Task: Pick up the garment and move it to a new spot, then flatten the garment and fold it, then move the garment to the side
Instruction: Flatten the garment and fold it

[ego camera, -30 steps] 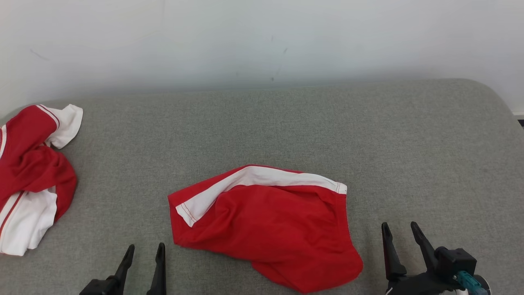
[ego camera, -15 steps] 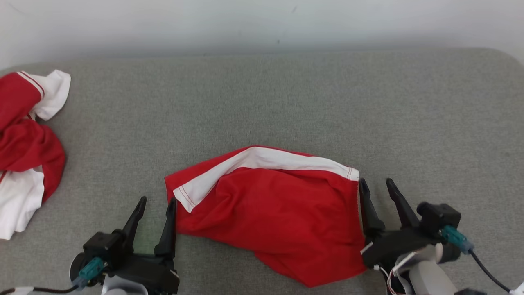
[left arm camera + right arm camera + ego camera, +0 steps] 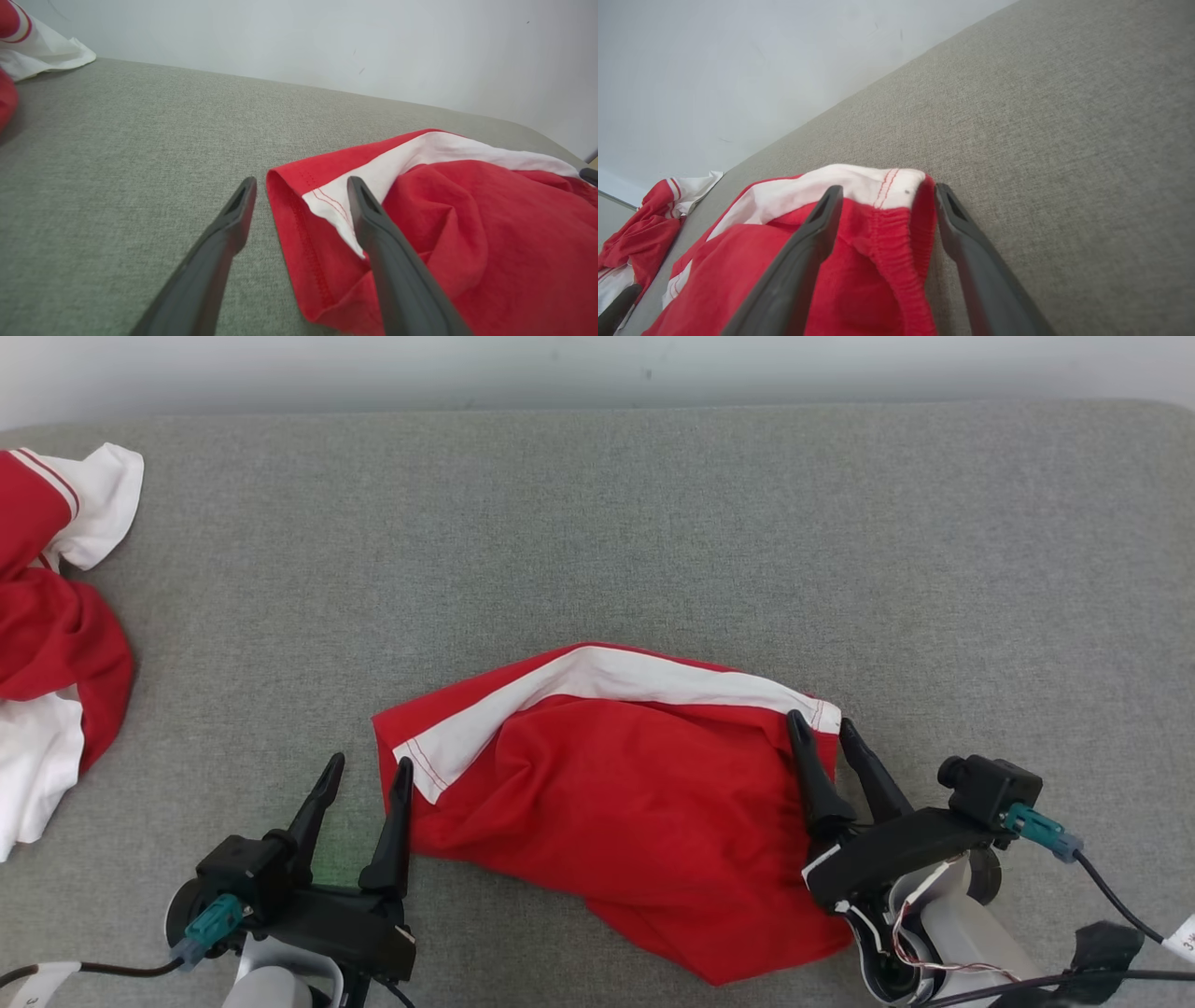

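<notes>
Garment (image 3: 607, 784) hem partly behind right hand (image 3: 820, 721)

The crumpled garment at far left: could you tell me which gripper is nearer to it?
Left. The left gripper sits right of the crumpled garment; the right gripper is at the right end of the red shorts.

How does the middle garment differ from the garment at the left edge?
The middle garment is mostly red with one white band; the left garment shows white parts with thin red stripes. The middle garment lies between the left gripper and right gripper; the left garment lies apart. Both are crumpled red and white cloth.
</notes>
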Motion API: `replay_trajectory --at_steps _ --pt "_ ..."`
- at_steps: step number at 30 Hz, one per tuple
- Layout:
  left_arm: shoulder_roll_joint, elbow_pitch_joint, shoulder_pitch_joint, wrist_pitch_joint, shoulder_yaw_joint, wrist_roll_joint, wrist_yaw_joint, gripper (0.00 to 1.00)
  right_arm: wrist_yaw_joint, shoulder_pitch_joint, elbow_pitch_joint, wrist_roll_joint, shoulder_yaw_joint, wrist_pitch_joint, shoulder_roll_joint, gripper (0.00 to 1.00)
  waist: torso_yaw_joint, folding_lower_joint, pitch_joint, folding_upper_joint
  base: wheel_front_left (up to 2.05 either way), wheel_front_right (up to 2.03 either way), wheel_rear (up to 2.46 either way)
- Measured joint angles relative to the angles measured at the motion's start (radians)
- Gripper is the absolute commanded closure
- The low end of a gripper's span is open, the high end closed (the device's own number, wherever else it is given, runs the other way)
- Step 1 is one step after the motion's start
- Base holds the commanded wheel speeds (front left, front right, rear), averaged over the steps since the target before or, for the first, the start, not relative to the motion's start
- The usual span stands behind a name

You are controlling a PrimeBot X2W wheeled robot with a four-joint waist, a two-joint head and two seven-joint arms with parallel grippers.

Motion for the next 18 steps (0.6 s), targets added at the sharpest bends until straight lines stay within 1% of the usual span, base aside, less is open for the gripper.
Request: replay_trajectory --at_steps 6,18 --pt "0.000 0.000 0.000 0.000 0.001 0.000 0.000 0.00 0.000 -0.011 -0.037 0.126 0.054 0.015 -0.026 0.00 -0.002 0.0000 0.001 0.0000 0.00 0.00 0.00" --pt "0.000 -0.001 -0.001 0.000 -0.007 0.000 0.000 0.00 0.000 -0.007 -0.062 0.331 0.095 0.072 -0.072 0.00 -0.001 -0.0001 -0.002 0.0000 0.00 0.00 0.00"
